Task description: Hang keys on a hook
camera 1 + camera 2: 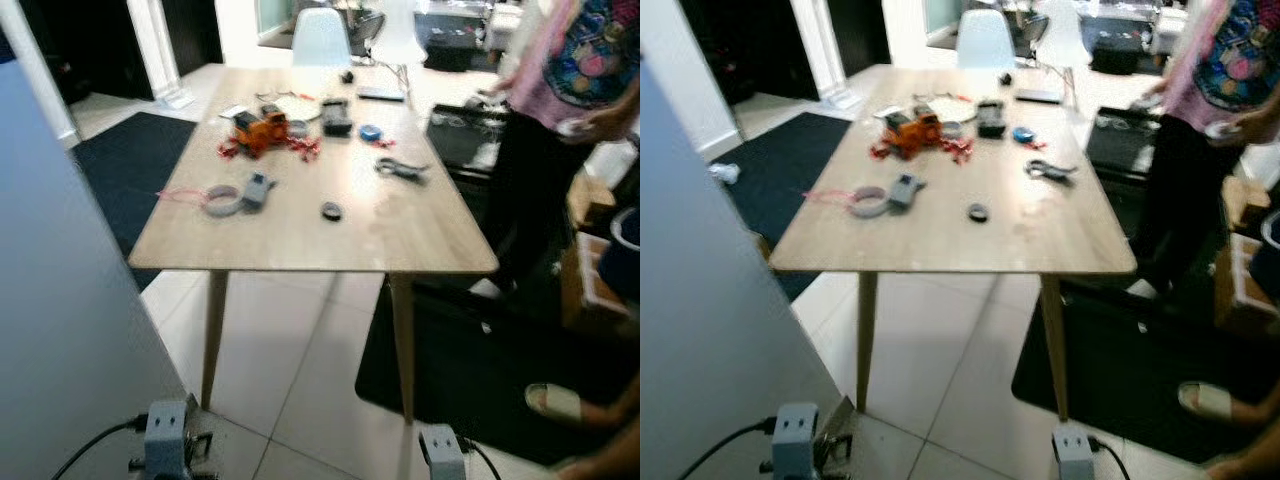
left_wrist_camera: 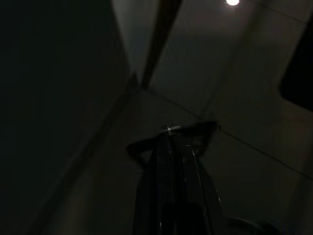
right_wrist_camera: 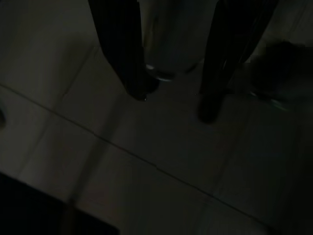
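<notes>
Two eye views: a small dark item, not the keys, lay on the wooden table (image 1: 300, 245) towards its right edge, well apart from both low-hanging arms; a person (image 1: 560, 90) stood just beside that edge.
Left wrist view: the left gripper (image 2: 171, 134) hung over the floor, fingers pressed together; a tiny metal glint at the tips was probably the keys.
Right wrist view: the right gripper (image 3: 174, 105) hung with fingers spread, nothing between them.
Handling: likely light, stiff, loose and slippery; pinching the ring or thickest cluster looked safest.
</notes>
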You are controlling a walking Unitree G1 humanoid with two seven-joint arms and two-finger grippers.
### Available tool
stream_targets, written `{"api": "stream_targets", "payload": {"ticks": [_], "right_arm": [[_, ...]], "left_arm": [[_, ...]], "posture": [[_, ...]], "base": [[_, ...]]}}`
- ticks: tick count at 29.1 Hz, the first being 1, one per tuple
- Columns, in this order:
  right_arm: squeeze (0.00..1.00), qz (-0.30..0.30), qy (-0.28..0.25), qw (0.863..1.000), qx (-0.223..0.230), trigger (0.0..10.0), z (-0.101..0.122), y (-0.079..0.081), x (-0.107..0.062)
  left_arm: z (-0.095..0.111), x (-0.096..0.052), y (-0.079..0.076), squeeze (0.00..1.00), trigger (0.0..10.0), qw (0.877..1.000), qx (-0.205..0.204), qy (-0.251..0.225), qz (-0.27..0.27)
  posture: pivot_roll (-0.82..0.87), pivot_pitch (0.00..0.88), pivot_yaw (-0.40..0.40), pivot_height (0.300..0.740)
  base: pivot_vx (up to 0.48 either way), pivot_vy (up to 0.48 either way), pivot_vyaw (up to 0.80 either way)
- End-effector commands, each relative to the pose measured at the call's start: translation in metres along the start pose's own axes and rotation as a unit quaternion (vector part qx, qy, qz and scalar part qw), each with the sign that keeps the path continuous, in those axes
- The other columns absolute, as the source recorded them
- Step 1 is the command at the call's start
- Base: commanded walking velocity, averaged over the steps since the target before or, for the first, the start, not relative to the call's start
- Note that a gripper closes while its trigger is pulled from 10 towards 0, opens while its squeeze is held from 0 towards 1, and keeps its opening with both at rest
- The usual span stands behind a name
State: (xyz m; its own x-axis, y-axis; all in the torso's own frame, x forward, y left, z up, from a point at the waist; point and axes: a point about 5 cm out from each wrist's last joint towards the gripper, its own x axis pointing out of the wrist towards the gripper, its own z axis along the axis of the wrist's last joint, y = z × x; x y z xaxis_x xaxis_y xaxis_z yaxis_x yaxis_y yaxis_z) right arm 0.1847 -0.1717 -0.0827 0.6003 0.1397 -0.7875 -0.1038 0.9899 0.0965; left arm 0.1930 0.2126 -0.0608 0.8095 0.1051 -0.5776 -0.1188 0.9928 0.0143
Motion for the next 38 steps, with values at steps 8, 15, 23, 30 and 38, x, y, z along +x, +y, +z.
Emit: {"api": "stream_targets", "payload": {"ticks": [8,15,23,30,38], "right_arm": [[0.00,-0.002,0.011,1.000,-0.003,10.0,-0.0059,-0.0032,-0.0019],[0.00,0.001,0.009,1.000,-0.004,10.0,-0.0042,-0.0024,-0.0013],[0.00,0.004,0.010,1.000,-0.005,10.0,-0.0041,-0.0014,-0.0011],[0.00,0.007,0.010,1.000,-0.004,10.0,-0.0050,0.0013,-0.0007],[0.00,0.006,0.011,1.000,-0.001,10.0,-0.0061,0.0010,-0.0011]], "left_arm": [[-0.0011,-0.0011,-0.0010,0.00,10.0,1.000,0.000,-0.001,-0.002],[-0.0036,-0.0020,-0.0013,0.00,10.0,1.000,-0.001,0.004,-0.002],[-0.0039,-0.0022,-0.0001,0.00,10.0,1.000,-0.001,0.004,0.004],[-0.0054,-0.0014,0.0016,0.00,10.0,1.000,0.001,0.019,0.021],[-0.0046,-0.0008,-0.0002,0.00,10.0,1.000,0.016,0.017,0.014]], "posture": [[0.06,0.038,-0.008,0.740],[0.06,0.038,-0.008,0.740],[0.06,0.039,-0.009,0.740],[0.06,0.041,-0.006,0.740],[0.06,0.043,-0.002,0.740]], "base": [[0.000,0.000,0.79],[0.000,0.000,0.79],[0.000,0.000,0.79],[0.000,0.000,0.79],[0.000,0.000,0.79]]}}
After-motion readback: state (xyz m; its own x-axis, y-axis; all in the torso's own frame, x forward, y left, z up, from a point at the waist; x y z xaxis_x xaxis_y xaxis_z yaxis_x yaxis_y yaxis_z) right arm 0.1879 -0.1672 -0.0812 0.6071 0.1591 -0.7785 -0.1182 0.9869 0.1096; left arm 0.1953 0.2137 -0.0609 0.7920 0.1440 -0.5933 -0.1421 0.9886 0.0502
